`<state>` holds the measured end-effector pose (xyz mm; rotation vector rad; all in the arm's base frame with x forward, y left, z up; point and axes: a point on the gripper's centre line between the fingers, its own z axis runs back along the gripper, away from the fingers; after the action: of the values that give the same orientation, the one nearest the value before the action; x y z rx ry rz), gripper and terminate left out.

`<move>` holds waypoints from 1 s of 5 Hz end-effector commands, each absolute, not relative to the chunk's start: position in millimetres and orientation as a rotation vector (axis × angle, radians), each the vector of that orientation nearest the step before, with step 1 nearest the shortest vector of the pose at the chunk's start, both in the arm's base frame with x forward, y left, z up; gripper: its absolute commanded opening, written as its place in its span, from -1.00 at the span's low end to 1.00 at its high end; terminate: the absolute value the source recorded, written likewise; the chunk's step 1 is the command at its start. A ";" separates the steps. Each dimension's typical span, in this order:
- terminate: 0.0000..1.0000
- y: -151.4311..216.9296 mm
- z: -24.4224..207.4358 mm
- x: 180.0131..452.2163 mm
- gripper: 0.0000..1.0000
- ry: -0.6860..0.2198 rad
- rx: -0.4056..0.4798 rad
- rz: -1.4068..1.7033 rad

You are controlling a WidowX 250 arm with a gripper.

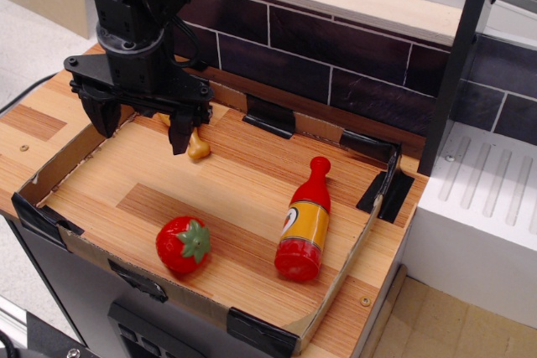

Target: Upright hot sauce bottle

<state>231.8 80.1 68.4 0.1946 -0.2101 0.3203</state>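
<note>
**Red bottle down on its side, gripper off at the far-left corner**

Red plastic hot sauce bottle (pixel 305 222) lies flat on the wooden floor of the cardboard tray (pixel 331 306), in the right half, close to the right wall. Its long axis runs near-to-far with a slight lean — rounded cap toward the back wall, broad base toward the front edge. Orange-yellow label faces up, white mark showing on its left side.

Black gripper (pixel 138 127) hangs over the tray's far-left corner, well apart from the bottle and up-left of it. Jaws are spread, both fingers pointing down, nothing between them. Left finger sits at the left cardboard wall; right finger (pixel 179 134) hangs just beside the tan chicken drumstick (pixel 194 145), partly covering it in view. Whether finger and drumstick touch — cannot tell.

Other things:
- Strawberry (pixel 183 244), round, red, green leaves turned to the right, lies near the front edge, left of the bottle's base, apart from it.
- Bare wood floor lies between the gripper and the bottle; the drumstick is the only item near that line, at the gripper's end.
- Black tape patches (pixel 268 116) hold the tray corners and back wall.
- Dark brick-pattern wall (pixel 336 48) runs behind the tray; a white ribbed surface (pixel 491 182) stands to the right, beyond a black post (pixel 453 64).
</note>
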 end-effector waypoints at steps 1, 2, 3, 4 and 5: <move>-1.00 80.1 68.4 231.8 1.00 -0.210 0.195 0.320; -1.00 55.2 67.5 242.9 1.00 -0.176 0.182 0.298; -1.00 34.1 66.7 259.8 1.00 -0.173 0.140 0.324; -1.00 13.9 65.2 274.5 1.00 -0.194 0.096 0.342; -1.00 -6.4 61.4 282.6 1.00 -0.168 0.040 0.338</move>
<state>274.7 -8.1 48.9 0.0457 -0.1264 0.3373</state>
